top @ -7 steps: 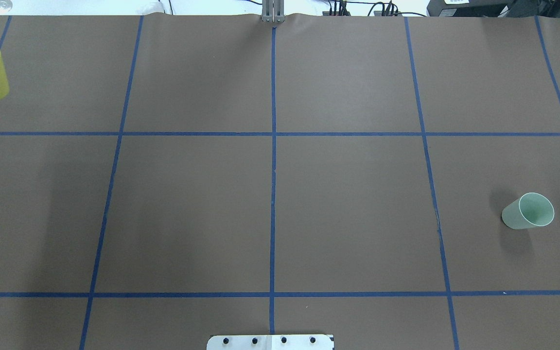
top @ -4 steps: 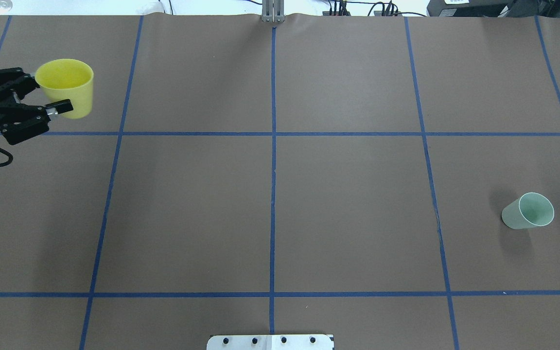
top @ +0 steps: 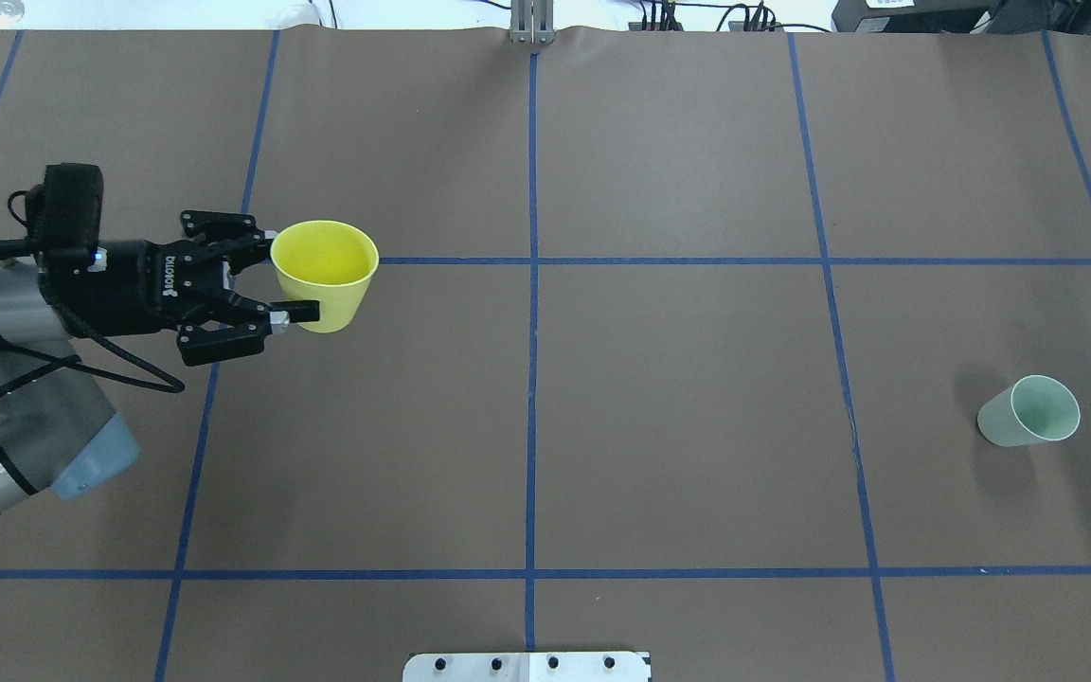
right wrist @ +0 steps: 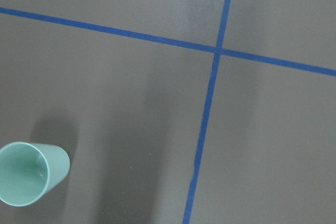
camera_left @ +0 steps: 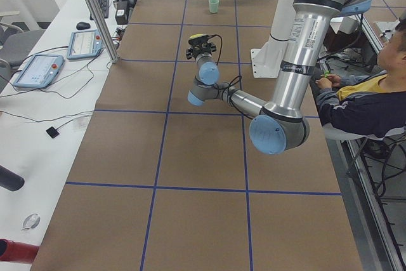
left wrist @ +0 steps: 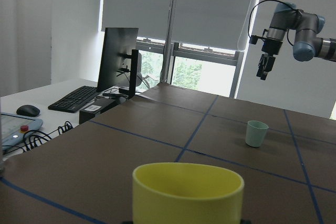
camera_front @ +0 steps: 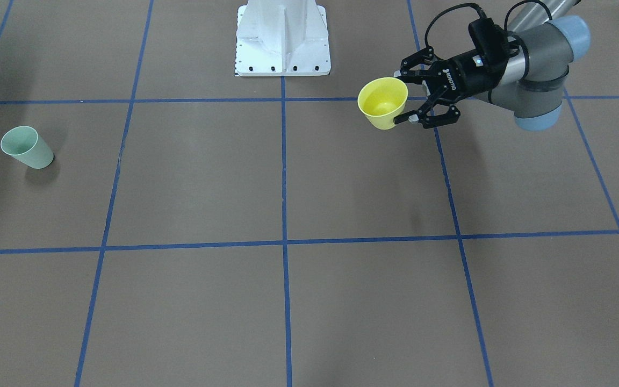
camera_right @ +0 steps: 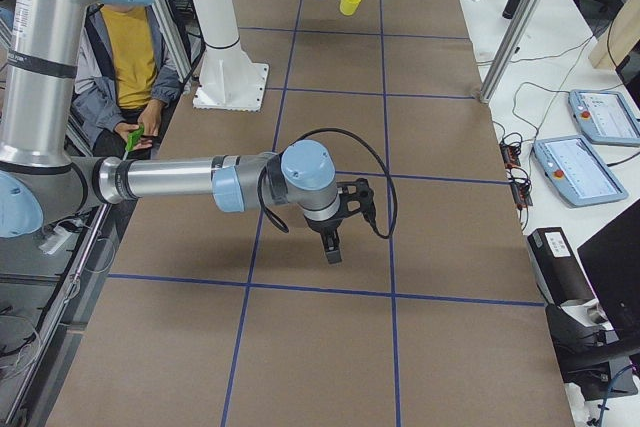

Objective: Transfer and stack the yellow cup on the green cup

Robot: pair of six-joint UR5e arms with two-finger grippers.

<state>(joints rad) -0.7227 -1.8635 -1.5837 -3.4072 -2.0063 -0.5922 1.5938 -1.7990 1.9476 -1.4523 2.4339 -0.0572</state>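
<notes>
The yellow cup point(top: 330, 284) was held upright in the closed left gripper point(top: 290, 273). The green cup point(top: 1028, 413) was seen far beyond it, wide brown table point(top: 678, 398) between. The right gripper point(camera_right: 333, 251) was open.

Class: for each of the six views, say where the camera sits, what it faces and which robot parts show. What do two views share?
Front-facing: across the table, facing the base; left arm holds yellow cup.
Overhead: behind, looking down; left gripper.
Exterior left: table end; left arm near.
Exterior right: opposite end; right arm near.
Left wrist: level over yellow cup; right gripper far.
Right wrist: looking down; no body.
Shared: both wrists see green cup.
</notes>
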